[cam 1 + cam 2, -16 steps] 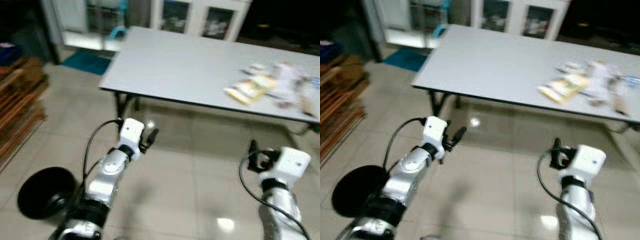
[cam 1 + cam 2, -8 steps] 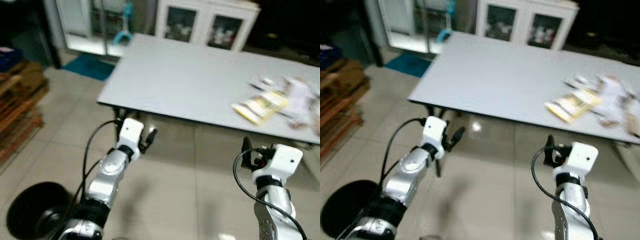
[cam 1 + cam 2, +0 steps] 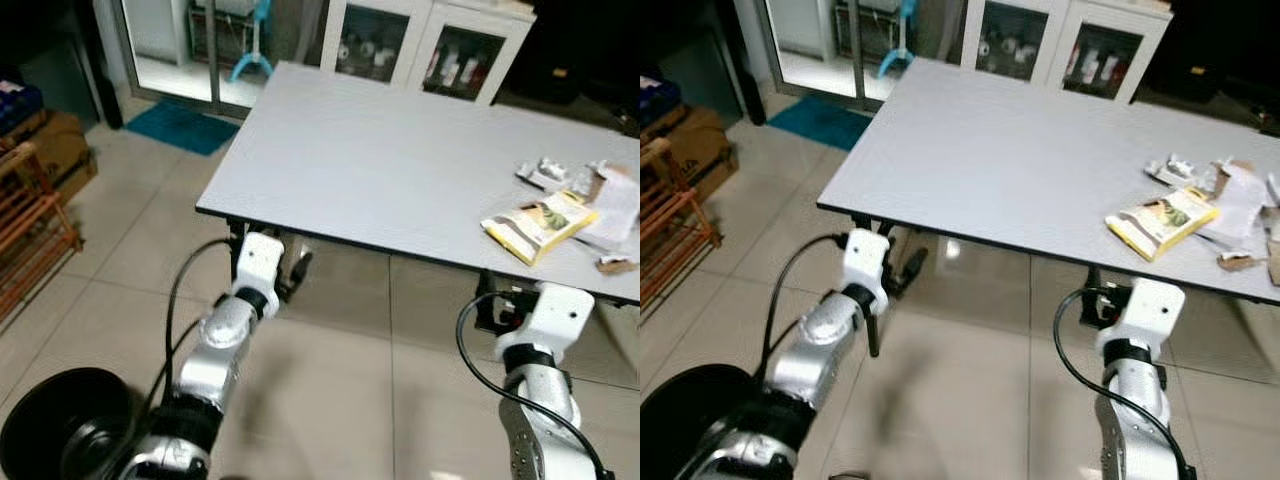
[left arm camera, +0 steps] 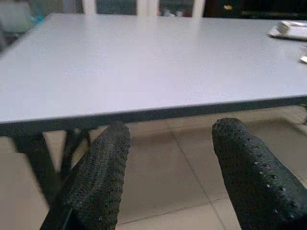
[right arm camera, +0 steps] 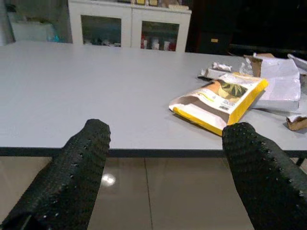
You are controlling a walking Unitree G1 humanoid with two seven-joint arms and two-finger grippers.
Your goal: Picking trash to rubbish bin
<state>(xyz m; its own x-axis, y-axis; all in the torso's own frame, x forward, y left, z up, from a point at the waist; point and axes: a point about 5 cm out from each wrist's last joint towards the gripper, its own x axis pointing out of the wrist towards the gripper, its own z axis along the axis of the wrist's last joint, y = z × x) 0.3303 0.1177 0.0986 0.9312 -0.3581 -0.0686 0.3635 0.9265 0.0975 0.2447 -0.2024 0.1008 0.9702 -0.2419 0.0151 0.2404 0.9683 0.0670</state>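
Note:
Trash lies at the right end of a grey table (image 3: 380, 160): a yellow snack bag (image 3: 540, 222), crumpled white paper (image 3: 612, 198) and small wrappers (image 3: 545, 172). The same yellow bag (image 5: 220, 98) appears in the right wrist view, just past the table's front edge. My right gripper (image 5: 168, 128) is open and empty, held low in front of that edge. The left gripper (image 4: 172, 129) is also open with nothing between its fingers, facing the table's front left part at edge height. A black round bin (image 3: 60, 430) stands on the floor at my lower left.
Black table legs (image 3: 238, 258) stand close to my left gripper. White glass-door cabinets (image 3: 430, 50) line the far wall. A wooden rack (image 3: 35, 230) and boxes stand at the left. Beige tiled floor (image 3: 340, 390) lies between me and the table.
The camera has moved up to the table, which now looks nearer and sharper. Both grippers stay open and now sit at the table's front edge. The bin lies lower left in the picture.

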